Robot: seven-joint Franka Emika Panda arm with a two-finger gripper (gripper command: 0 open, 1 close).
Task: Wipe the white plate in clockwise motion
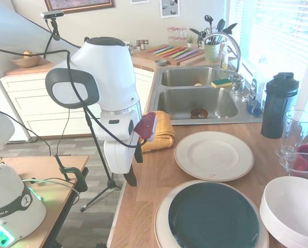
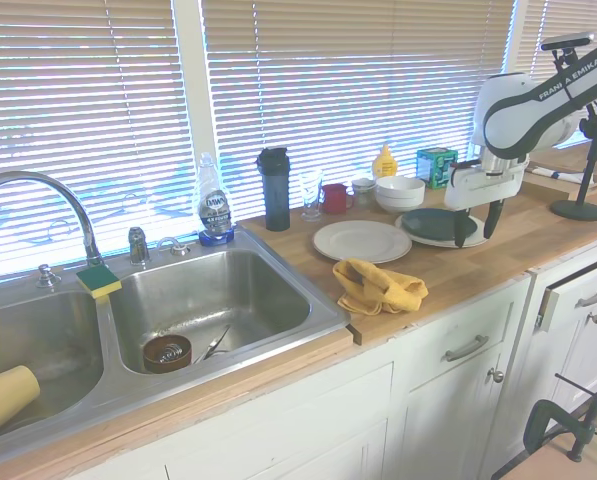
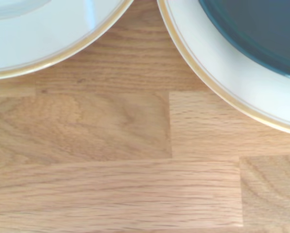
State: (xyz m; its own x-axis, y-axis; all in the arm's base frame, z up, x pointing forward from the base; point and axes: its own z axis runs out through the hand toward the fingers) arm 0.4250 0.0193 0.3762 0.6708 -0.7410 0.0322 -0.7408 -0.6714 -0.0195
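The white plate (image 1: 214, 155) (image 2: 362, 240) lies flat on the wooden counter, cream with a thin tan rim line and nothing on it. My gripper (image 1: 134, 166) (image 2: 475, 225) hangs open and empty above the counter's front edge, beside the plate and not touching it. A crumpled yellow cloth (image 1: 163, 135) (image 2: 381, 285) lies on the counter between the plate and the sink. The wrist view shows bare wood with the white plate's rim (image 3: 38, 39) at one corner.
A larger white plate (image 1: 164, 217) (image 3: 242, 87) carrying a dark plate (image 1: 213, 217) (image 2: 436, 222) sits beside the white plate. A deep white bowl (image 1: 293, 212), black bottle (image 1: 278, 106), glass jug (image 1: 297, 129) and red cup (image 2: 334, 198) stand by the window. The double sink (image 1: 195, 103) is beyond the cloth.
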